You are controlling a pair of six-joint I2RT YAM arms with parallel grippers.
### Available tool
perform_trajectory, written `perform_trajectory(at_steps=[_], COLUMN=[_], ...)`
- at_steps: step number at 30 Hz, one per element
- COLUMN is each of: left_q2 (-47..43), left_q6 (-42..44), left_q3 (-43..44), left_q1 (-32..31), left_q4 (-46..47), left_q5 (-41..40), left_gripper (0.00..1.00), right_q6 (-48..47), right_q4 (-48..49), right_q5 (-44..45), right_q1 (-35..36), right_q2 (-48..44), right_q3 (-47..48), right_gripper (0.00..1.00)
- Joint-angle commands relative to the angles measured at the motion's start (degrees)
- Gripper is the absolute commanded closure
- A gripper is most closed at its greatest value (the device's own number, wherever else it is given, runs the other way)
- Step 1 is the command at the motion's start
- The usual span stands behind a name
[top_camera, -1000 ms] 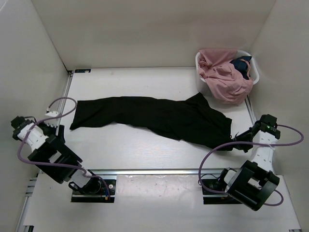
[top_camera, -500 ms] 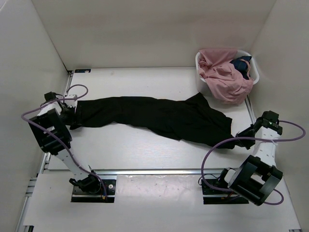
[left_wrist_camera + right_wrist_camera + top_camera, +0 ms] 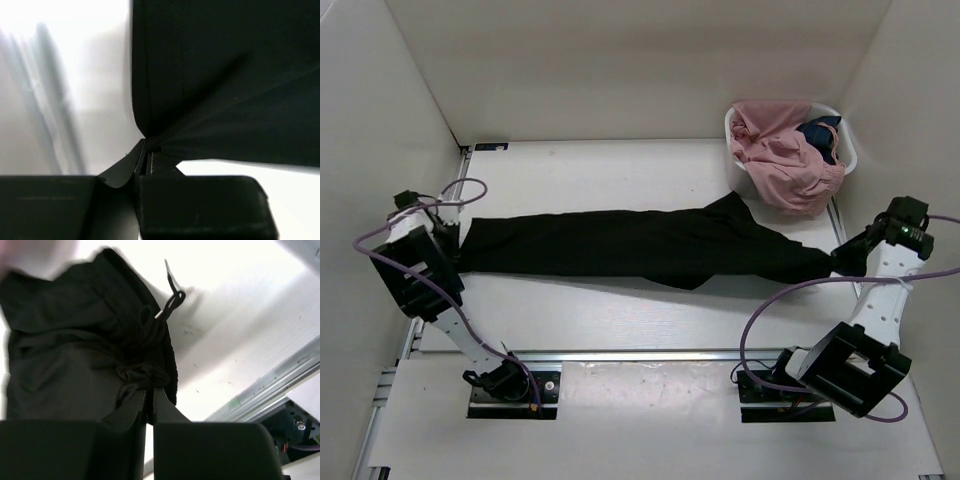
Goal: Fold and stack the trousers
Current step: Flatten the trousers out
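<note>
The black trousers (image 3: 640, 243) lie stretched in a long band across the table, leg ends at the left, waist at the right. My left gripper (image 3: 457, 240) is shut on the leg end; in the left wrist view the fabric (image 3: 230, 85) fans out taut from my closed left gripper (image 3: 147, 147). At the far right my right gripper (image 3: 835, 262) is shut on the waistband. The right wrist view shows the bunched waist (image 3: 75, 350) and its drawstring (image 3: 170, 302) pinched in my right gripper (image 3: 149, 385).
A white basket (image 3: 847, 150) at the back right holds a pink garment (image 3: 782, 160) and a dark blue cloth (image 3: 820, 135). White walls enclose the table on three sides. A metal rail (image 3: 650, 354) runs along the near edge.
My left gripper closed on the leg end. Both grippers moved apart, the right one going right and back, and the trousers were pulled out straighter and longer.
</note>
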Motion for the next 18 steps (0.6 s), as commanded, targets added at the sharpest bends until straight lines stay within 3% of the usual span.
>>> perform_trajectory(at_steps=[1,5,10,18], left_q2=[-7.54,-10.79,-18.42,-20.38], left_q6=[5.84,10.59,15.86,17.89], left_q3=[6.61,10.14,-2.67,-20.26], left_q1=[5.86,9.04,9.57,13.26], left_q4=[-8.86,-16.43,-17.14,-8.36], left_q5=[-2.17,-3.66,-9.29,-15.27], left_gripper=[0.86,0.86,0.86,0.86], right_q6=[1.73,3.76,6.74,12.28], right_q4=[-4.06,-8.19,-12.67,-11.36], right_q5=[3.92,3.40,11.80,19.31], right_q1=[-0.07,-0.07,-0.07,-0.07], right_q2=[-0.52,-2.98,-9.03,-12.91], right_q3=[6.20,9.81,2.90,-12.14], right_gripper=[1.00,1.00,1.00,1.00])
